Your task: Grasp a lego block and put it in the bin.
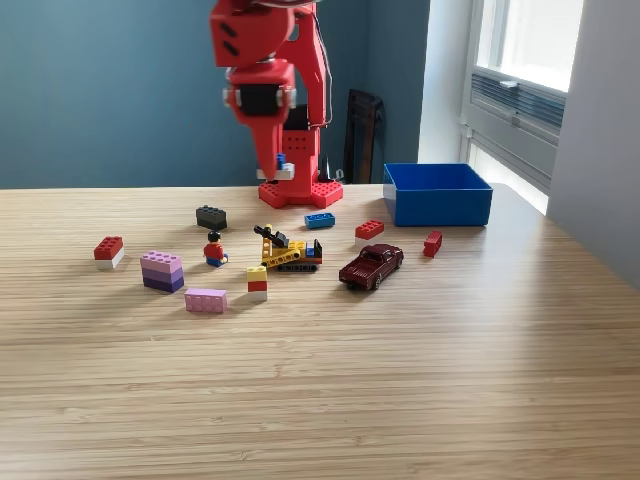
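One wooden table [450, 380], broad and pale, carries everything listed. One red robot arm [268, 70] stands on its red base [300, 192] at the far edge, reaching down toward the camera. Its gripper [281, 168] hangs above the tabletop with fingers closed on a small white-and-blue lego block [283, 170], held clear of the surface. One blue bin [437, 193], open-topped with low walls, sits on the exterior view's right of the base, near the table's far right corner; its inside is not visible. One dark red toy car [371, 266] stands in front of the bin. One yellow toy vehicle [290, 252] lies just left of the car. One purple stacked block [162, 271], one pink flat block [205, 300] and one red-and-white block [108, 251] lie on the exterior view's left. One black block [211, 216], one blue block [320, 220], two red blocks [369, 230] [432, 243], one yellow-red-white block [257, 282]. One small figure [215, 250], red-bodied, stands upright.
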### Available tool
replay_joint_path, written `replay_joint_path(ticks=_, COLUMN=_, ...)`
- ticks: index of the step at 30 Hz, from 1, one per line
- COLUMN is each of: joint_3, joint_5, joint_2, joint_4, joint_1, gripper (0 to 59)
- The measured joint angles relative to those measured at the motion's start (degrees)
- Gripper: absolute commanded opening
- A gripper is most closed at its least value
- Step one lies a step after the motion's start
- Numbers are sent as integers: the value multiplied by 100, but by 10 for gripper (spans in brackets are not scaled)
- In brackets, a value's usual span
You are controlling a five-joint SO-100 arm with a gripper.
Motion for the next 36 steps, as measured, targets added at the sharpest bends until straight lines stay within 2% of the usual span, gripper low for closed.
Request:
replay_joint_path(ticks=8, joint_3=-114, joint_5=1230, joint_2=35, joint_4=0, joint_1=-3313, gripper=0)
replay_joint_path(ticks=18, joint_3=-475, joint_5=1828, joint_2=35, joint_4=0, joint_1=-6346, gripper=0)
replay_joint_path(ticks=22, joint_3=-475, joint_5=1978, joint_2=-62, joint_4=9, joint_1=-6926, gripper=0)
replay_joint_path(ticks=34, joint_3=-1397, joint_5=2013, joint_2=-2443, joint_4=9, joint_1=-7277, gripper=2)
replay_joint_path(ticks=35, joint_3=-1468, joint_5=1960, joint_2=-2566, joint_4=9, joint_1=-7286, gripper=21)
replay_joint_path(ticks=36, joint_3=-1521, joint_5=1907, joint_2=-2681, joint_4=9, joint_1=-7295, gripper=87)
